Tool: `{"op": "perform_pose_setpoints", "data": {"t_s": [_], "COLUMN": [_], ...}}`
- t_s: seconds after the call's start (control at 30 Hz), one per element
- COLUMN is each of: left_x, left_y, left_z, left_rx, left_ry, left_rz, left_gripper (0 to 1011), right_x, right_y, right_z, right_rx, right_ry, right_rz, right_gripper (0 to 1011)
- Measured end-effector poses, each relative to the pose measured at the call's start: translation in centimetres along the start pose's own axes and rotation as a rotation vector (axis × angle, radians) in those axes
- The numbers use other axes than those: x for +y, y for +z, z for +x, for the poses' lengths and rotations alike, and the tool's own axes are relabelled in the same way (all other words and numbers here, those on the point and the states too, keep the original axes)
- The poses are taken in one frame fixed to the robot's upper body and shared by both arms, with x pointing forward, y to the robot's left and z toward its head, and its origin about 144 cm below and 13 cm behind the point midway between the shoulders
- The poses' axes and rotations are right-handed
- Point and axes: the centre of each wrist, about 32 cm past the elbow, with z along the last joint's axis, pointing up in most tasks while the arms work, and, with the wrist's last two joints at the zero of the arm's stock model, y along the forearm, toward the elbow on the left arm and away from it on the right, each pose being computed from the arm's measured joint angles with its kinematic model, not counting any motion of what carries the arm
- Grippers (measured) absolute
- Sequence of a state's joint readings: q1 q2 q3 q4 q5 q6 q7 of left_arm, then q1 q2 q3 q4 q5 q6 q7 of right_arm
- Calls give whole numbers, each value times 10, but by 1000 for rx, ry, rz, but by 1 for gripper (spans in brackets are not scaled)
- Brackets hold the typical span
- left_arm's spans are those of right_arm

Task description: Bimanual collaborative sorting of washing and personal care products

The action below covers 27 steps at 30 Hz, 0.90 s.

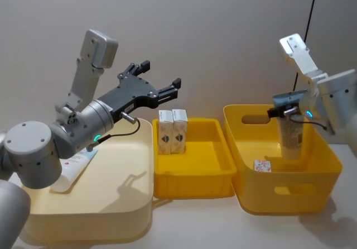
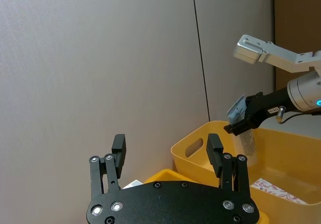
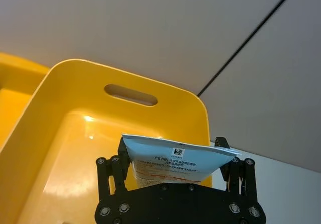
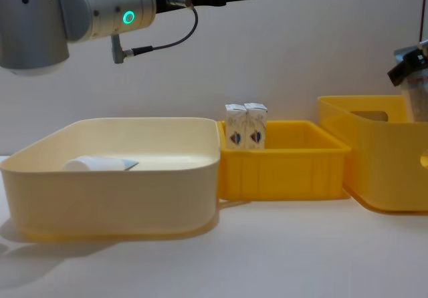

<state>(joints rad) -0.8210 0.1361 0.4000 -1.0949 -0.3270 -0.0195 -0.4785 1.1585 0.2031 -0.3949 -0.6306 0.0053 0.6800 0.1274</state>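
Yellow walls stand below our right claw (image 1: 288,114), which grips a pale pouch (image 1: 291,138) upright, its lower part inside the deep bin (image 1: 321,165). Our left claw (image 1: 158,85) hangs wide, high above the cream tub (image 1: 128,215); two cartons (image 1: 172,130) stand against the middle tray's (image 1: 192,183) back edge.
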Motion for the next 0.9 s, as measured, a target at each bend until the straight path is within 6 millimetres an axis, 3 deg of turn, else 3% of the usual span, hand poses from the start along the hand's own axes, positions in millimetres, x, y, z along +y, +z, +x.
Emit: {"op": "perform_pose_setpoints", "data": {"t_s": [0.53, 0.9], "left_x": [0, 0], "left_y": [0, 0], "left_z": [0, 0], "left_rx": [0, 0], "left_ry": [0, 0], "left_rz": [0, 0], "left_gripper": [1000, 1000], "right_x": [2, 0], "right_y": [28, 38], "right_z": [31, 45], "right_rx": [-146, -186], "right_ry": [225, 283], "right_rz": [-118, -171], "right_gripper": [1001, 1001]}}
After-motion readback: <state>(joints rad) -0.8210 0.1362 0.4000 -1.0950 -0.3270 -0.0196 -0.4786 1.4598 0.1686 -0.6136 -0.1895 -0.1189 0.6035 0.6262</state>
